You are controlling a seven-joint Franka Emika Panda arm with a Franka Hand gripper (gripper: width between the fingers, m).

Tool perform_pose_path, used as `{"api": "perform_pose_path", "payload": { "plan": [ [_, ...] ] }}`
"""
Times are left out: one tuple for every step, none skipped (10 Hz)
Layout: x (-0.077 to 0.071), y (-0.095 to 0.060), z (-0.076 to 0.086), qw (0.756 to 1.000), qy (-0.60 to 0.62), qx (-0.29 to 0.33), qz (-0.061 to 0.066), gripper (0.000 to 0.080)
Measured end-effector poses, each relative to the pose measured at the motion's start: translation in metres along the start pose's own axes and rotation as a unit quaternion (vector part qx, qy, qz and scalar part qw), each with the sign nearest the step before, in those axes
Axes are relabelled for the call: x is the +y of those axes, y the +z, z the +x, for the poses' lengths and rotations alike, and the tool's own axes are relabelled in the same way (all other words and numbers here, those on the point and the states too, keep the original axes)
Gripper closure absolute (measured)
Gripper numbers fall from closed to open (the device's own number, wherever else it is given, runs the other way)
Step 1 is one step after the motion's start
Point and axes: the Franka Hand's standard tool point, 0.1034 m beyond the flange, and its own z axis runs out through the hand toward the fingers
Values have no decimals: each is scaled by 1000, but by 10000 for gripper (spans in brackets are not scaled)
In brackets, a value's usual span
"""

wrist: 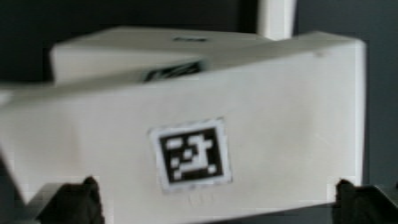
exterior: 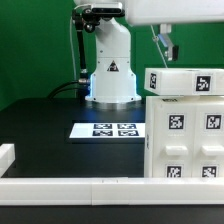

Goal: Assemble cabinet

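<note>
The cabinet (exterior: 185,135) is a tall white block of stacked box modules with black-and-white tags, at the exterior view's right. Its top module (exterior: 182,82) sits slightly askew on the stack. My gripper (exterior: 166,47) is at that top module, near its far edge. In the wrist view the white top module (wrist: 160,110) with one tag (wrist: 192,155) fills the picture. My gripper (wrist: 221,205) is partly open, and its two dark fingertips (wrist: 75,200) stand wide apart and hold the top module.
The marker board (exterior: 108,130) lies flat on the black table left of the cabinet. The arm's white base (exterior: 110,75) stands behind it. Low white border rails (exterior: 70,186) run along the front edge and the left side.
</note>
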Motion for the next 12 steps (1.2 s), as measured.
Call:
{"api": "perform_pose_path", "payload": {
  "plan": [
    [-2, -6, 2, 998, -58, -5, -1, 151],
    [0, -8, 3, 991, -136, -8, -11, 151],
    [3, -7, 2, 986, -168, -9, -11, 151],
    [4, -7, 2, 980, -200, -10, -11, 151],
    [4, -7, 2, 973, -229, -10, -11, 151],
    [5, -6, 2, 967, -254, -11, -10, 151],
    [6, -5, 1, 947, -319, -15, -16, 151],
    [5, 0, 0, 921, -389, -25, -23, 151],
    [2, 4, -1, 889, -457, -31, -23, 151],
    [-2, 5, -1, 861, -507, -34, -25, 151],
    [0, 5, -1, 844, -534, -36, -25, 151],
    [2, 5, -1, 825, -563, -39, -27, 151]
  ]
}}
